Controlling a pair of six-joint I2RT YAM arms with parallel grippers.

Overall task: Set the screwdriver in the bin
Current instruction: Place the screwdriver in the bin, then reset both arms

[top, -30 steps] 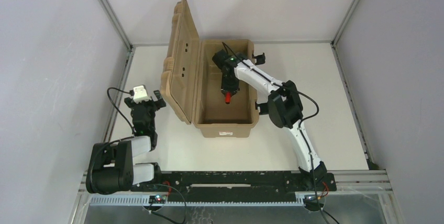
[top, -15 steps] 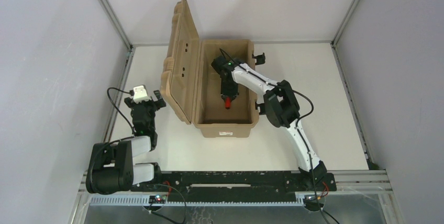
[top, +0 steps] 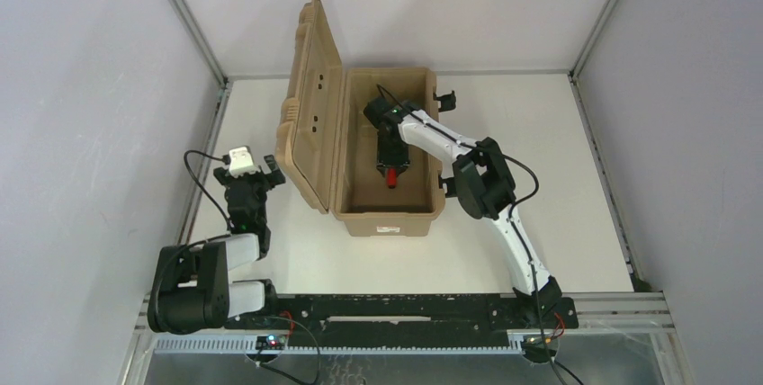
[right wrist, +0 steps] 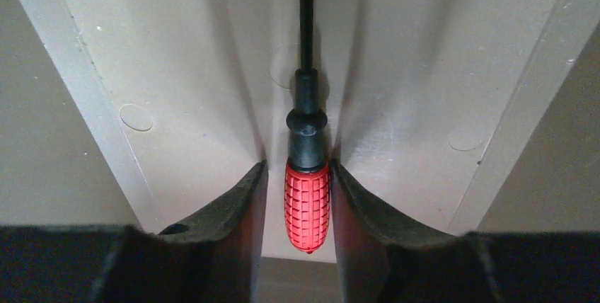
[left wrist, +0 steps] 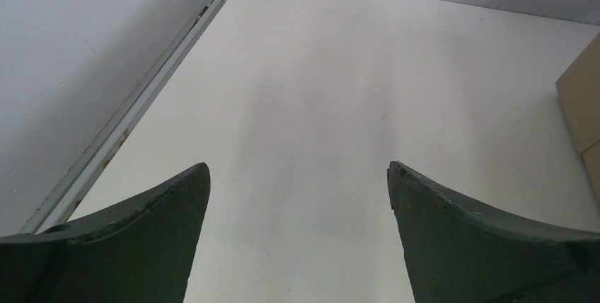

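Note:
The tan bin (top: pixel 387 222) stands open at the table's middle, its ribbed lid (top: pixel 310 106) upright on the left. My right gripper (top: pixel 392 167) reaches down inside it. The screwdriver (right wrist: pixel 307 204), with its red handle, black collar and thin dark shaft, lies along the bin floor (right wrist: pixel 177 69) between my right gripper's (right wrist: pixel 298 165) fingers. The jaws stand slightly apart, with a visible gap on the handle's left side. The red handle also shows in the top view (top: pixel 392 182). My left gripper (left wrist: pixel 297 168) is open and empty over bare table, left of the bin (top: pixel 247 178).
The bin's black latches (top: pixel 444 97) stick out on its right side, close to my right arm's forearm. The left wall rail (left wrist: pixel 141 101) runs beside my left gripper. A corner of the bin lid (left wrist: pixel 584 112) shows at the right of the left wrist view.
My right gripper has sunk lower into the bin with the screwdriver, which is now down on the floor. The left arm has not moved.

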